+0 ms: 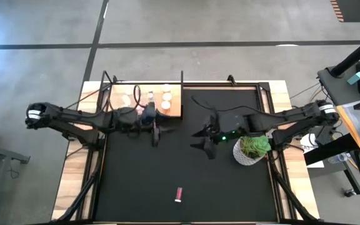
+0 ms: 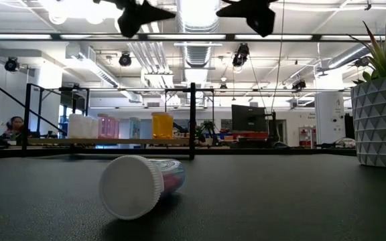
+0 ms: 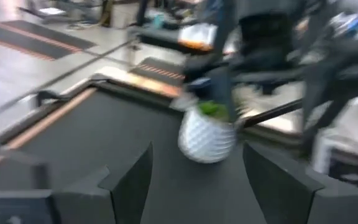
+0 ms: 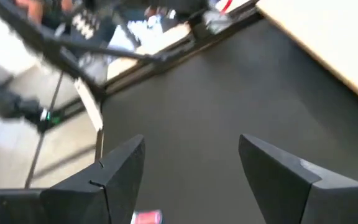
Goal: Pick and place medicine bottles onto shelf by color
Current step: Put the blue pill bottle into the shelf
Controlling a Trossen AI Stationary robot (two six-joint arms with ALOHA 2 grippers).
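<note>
Bottles (image 1: 149, 97) mostly on shelf (image 1: 175, 106); one pink bottle (image 1: 179, 195) lies well away from it on the surface (image 1: 136, 181). Left gripper (image 1: 157, 134), right gripper (image 1: 206, 140) spread, empty.

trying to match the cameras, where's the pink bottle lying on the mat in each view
High view: pink bottle, near the mat's front edge, centre.
Low view: lying close to the camera, white cap toward it.
Left wrist view: not in it.
Right wrist view: a pink sliver at the bottom edge, likely it.
Shared landmark: white plant pot.
</note>
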